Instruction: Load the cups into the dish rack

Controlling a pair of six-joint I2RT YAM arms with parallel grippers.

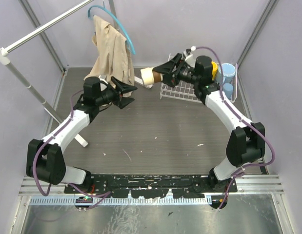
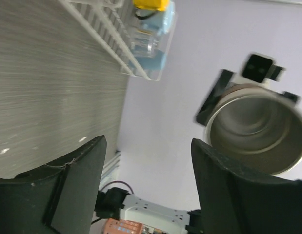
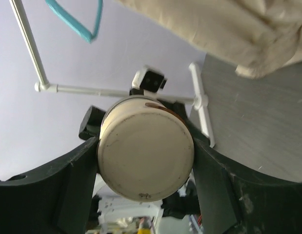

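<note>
My right gripper (image 1: 159,74) is shut on a cup (image 1: 150,76) with a cream outside and a brown band, held on its side in the air left of the dish rack (image 1: 182,91). The right wrist view shows its base (image 3: 146,156) between my fingers. The left wrist view shows its silvery metal inside (image 2: 255,129). My left gripper (image 1: 130,95) is open and empty, just left of and below the cup, facing its mouth. In the rack stand a yellow-orange mug (image 1: 214,71), a light blue mug (image 1: 228,72) and a small blue tumbler (image 1: 228,89). A clear glass cup (image 2: 143,44) shows there too.
A white pole clothes stand (image 1: 24,78) runs along the left, with a beige cloth (image 1: 110,56) and a teal hanger (image 1: 119,24) at the back. Its foot (image 1: 82,141) lies on the table by my left arm. Purple walls close in the left, back and right sides.
</note>
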